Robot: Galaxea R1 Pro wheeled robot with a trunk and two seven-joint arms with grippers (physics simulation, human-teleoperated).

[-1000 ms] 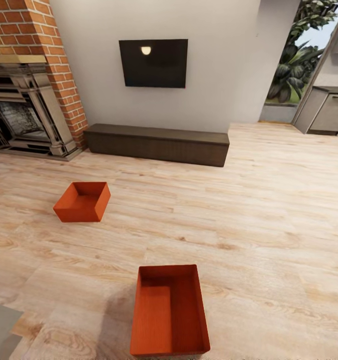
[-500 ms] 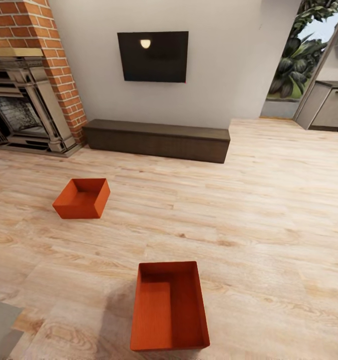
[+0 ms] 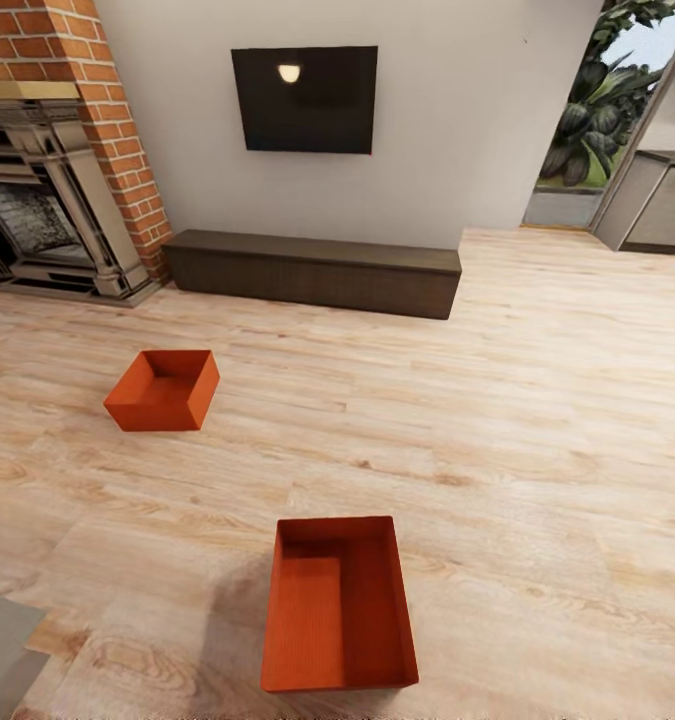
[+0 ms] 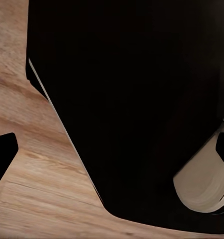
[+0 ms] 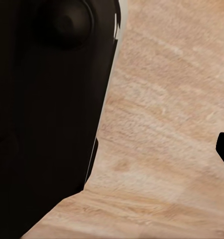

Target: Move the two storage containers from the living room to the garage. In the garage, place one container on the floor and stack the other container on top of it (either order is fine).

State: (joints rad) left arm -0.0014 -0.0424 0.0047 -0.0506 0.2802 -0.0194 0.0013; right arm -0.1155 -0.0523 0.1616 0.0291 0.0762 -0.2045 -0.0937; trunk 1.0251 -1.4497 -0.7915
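On the wood floor (image 3: 537,420) of the living room we see two bins, both open side up and well apart. The near bin (image 3: 339,603) lies just before us; the far bin (image 3: 163,390) lies nearer the fireplace (image 3: 47,220). A TV (image 3: 304,99) hangs above a low bench (image 3: 312,271). How far our grippers are open we cannot tell.
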